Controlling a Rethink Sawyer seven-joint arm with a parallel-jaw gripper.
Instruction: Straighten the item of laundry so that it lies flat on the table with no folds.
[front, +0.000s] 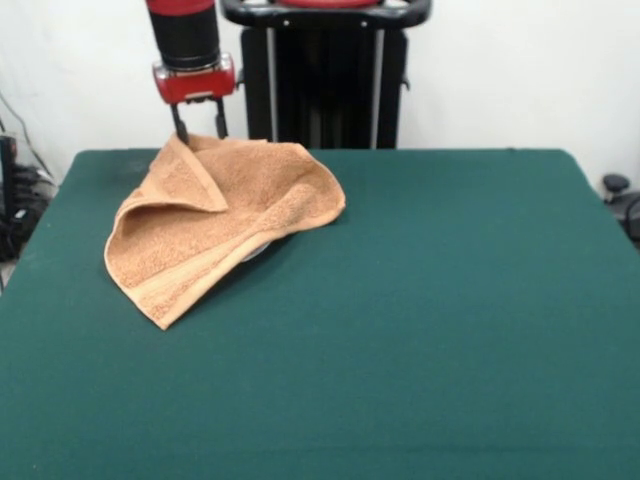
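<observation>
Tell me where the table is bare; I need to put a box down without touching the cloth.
Bare felt runs from the towel to the table's right edge, and across the whole near strip below the towel's lowest corner. It is crowded at the far left, where the gripper hangs at the towel's raised corner.

The arm hangs straight down, its tool (200, 128) with both fingers fully parted

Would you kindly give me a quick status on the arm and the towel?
Gripper at towel's far corner, fingers apart. Towel rumpled, one flap folded over, not flat. Table otherwise bare, but something pale and shiny sticks out from under the towel's near right edge.
</observation>
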